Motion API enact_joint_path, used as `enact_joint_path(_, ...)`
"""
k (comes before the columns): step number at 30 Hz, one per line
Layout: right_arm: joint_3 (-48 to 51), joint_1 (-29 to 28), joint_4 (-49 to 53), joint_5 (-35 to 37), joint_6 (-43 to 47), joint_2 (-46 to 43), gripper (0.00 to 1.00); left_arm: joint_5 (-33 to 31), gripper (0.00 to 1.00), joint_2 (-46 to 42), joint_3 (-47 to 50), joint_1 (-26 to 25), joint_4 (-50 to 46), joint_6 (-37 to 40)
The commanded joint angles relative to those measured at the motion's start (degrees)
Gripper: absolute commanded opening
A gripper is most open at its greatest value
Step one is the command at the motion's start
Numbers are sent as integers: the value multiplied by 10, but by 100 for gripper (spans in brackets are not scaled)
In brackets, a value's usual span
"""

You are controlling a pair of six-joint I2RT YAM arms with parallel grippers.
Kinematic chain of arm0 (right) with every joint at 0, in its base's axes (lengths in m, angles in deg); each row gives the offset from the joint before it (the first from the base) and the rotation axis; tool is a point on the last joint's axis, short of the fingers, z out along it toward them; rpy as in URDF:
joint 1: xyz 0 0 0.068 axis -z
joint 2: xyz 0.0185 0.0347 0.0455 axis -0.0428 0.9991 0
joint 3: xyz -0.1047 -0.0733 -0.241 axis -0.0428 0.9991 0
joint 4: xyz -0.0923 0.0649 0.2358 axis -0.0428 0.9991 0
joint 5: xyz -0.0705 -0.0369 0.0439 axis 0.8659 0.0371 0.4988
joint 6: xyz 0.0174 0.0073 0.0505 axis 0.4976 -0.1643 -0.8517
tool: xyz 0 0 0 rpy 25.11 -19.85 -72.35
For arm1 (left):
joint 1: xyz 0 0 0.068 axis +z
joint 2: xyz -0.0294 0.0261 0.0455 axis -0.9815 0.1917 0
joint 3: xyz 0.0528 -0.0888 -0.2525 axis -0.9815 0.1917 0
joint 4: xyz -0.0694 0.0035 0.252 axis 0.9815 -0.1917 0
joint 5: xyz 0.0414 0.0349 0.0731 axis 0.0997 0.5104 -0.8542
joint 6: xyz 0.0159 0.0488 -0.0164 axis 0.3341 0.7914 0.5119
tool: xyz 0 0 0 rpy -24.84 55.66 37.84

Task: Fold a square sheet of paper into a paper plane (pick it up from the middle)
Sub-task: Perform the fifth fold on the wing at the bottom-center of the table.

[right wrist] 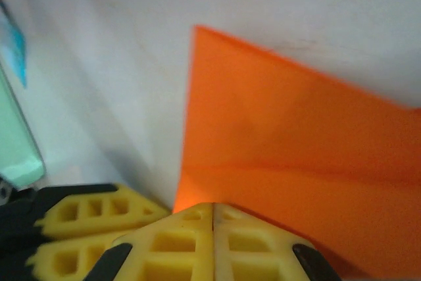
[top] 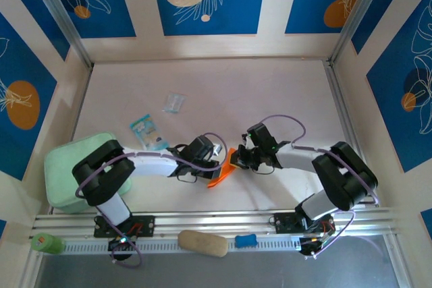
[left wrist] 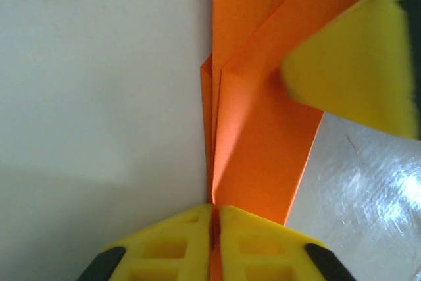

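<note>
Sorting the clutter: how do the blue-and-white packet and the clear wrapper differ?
The packet is printed blue and white and looks larger; the wrapper is see-through and smaller. The packet lies nearer the left arm, the wrapper farther back. Both lie flat on the table.

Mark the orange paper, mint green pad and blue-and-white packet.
orange paper (left wrist: 263,156), left wrist view, middle flap.
mint green pad (top: 67,170), top view, bare left part.
blue-and-white packet (top: 144,128), top view, centre.

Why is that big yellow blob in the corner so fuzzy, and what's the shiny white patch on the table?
Left wrist view: the blob is a finger of the right pincer, blurred, probably too close; the table throws back glare. Right wrist view: the orange paper looks soft. Top view: even light, sharp.
</note>
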Motion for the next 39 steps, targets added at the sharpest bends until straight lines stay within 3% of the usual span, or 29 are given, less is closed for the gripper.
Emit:
enact_joint_path(1,9,2,32,11,22,20,5,46,15,-25,26,-21,-53,-3)
enact_joint_path(7,44,19,-6,0,17,37,5,90,24,-63,40,-21,-60,0)
enact_joint_path(10,44,20,-13,-3,19,45,5,101,24,-68,53,-21,-52,-3)
enact_joint_path(14,38,22,-8,-3,23,50,5,111,12,-75,66,-21,-33,-15)
enact_joint_path(19,36,25,-4,-2,28,51,5,106,9,-82,73,-21,-38,-18)
enact_joint_path(22,37,28,-4,-2,30,52,5,105,23,-89,76,-21,-39,-21)
enact_joint_path(25,38,30,-5,-2,31,51,5,84,26,-109,78,-20,-35,-28)
enact_joint_path(28,40,30,-4,-3,32,50,5,51,36,-128,83,-17,-23,-43)
enact_joint_path(39,36,32,-1,-5,35,48,5,105,32,-78,80,7,35,-68)
